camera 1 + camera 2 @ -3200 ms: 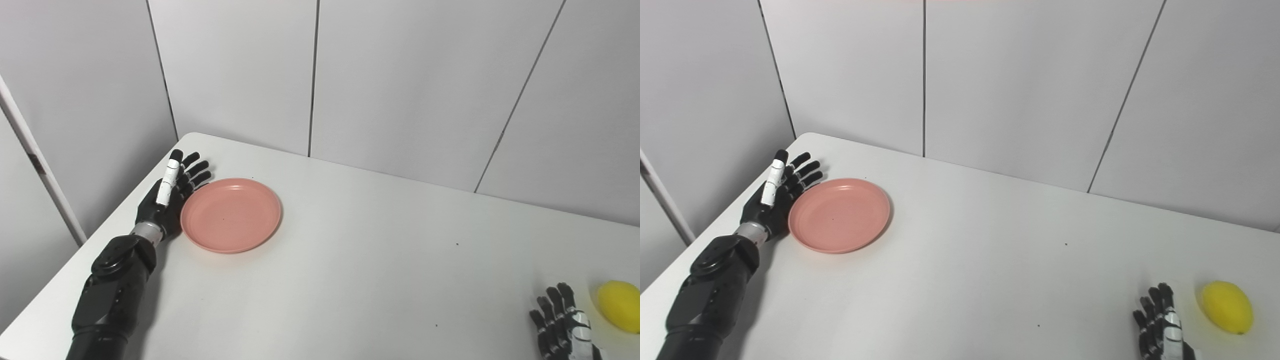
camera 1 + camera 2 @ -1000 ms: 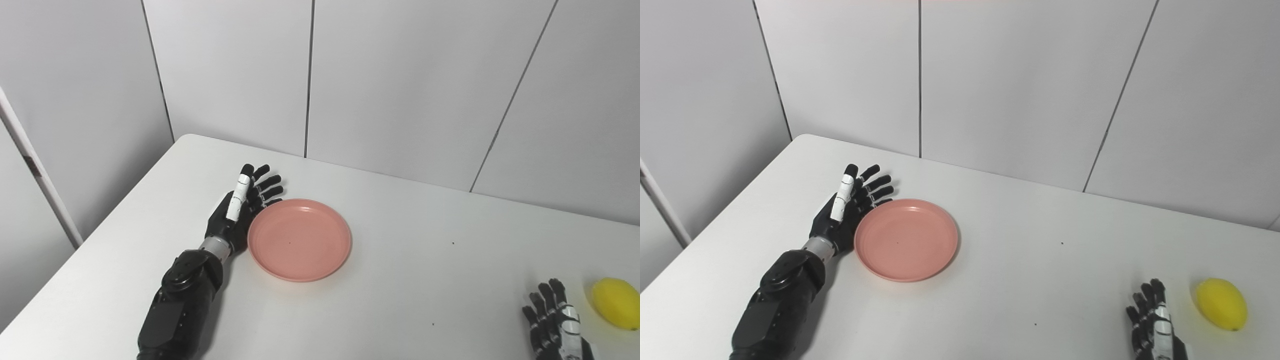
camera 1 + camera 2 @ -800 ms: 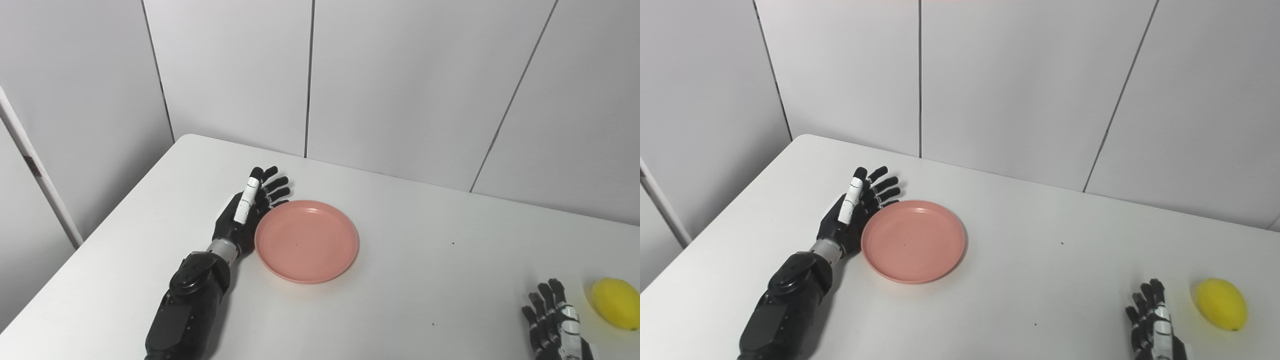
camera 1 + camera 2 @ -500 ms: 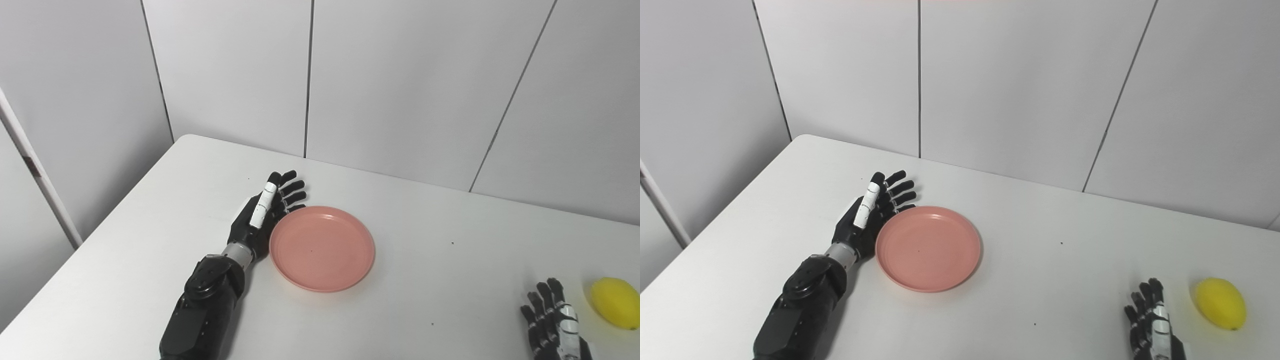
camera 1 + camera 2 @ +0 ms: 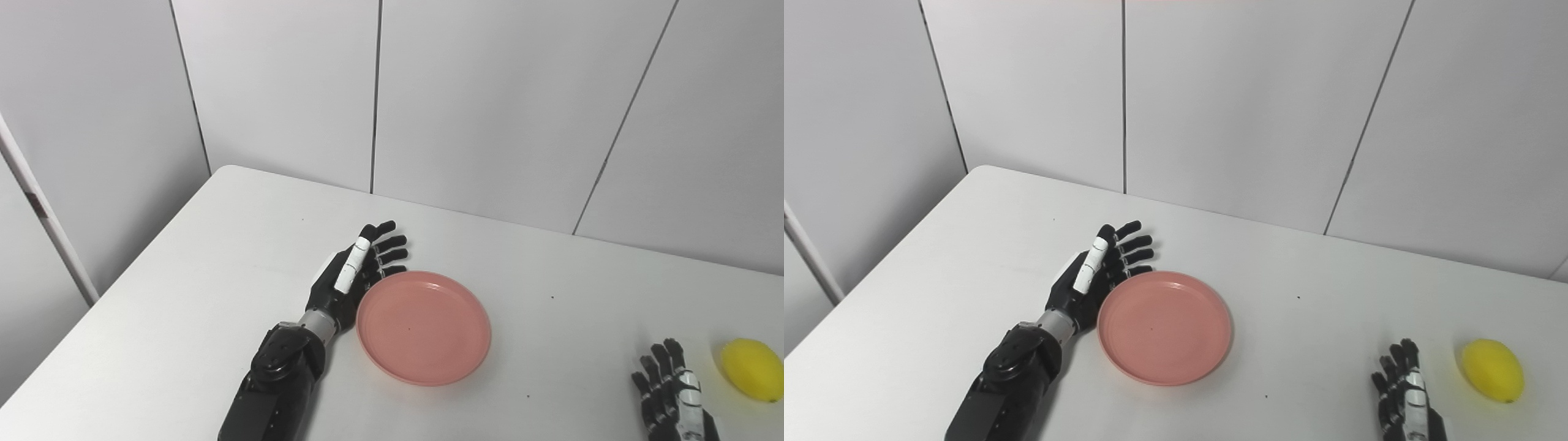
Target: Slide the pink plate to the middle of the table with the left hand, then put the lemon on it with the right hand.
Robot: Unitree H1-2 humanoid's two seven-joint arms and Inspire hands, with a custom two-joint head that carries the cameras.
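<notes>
Pink plate (image 5: 424,327): round, shallow, smooth plastic with a raised rim, nothing on it, flat on the white table (image 5: 184,294) and touching the palm side of the left hand (image 5: 352,278) along its left edge. Left hand partly closed, fingers (image 5: 392,242) spread and bent at the knuckles, gripping nothing. Yellow lemon (image 5: 1492,370): smooth, oval, just to the right of the right hand (image 5: 1404,401), apart from it. Right hand low at the table's near edge, fingers apart, holding nothing. Bare tabletop between plate and right hand. Grey panelled wall (image 5: 490,104) behind.

Lab test bay — bare white table (image 5: 214,269), panelled walls (image 5: 490,104)
</notes>
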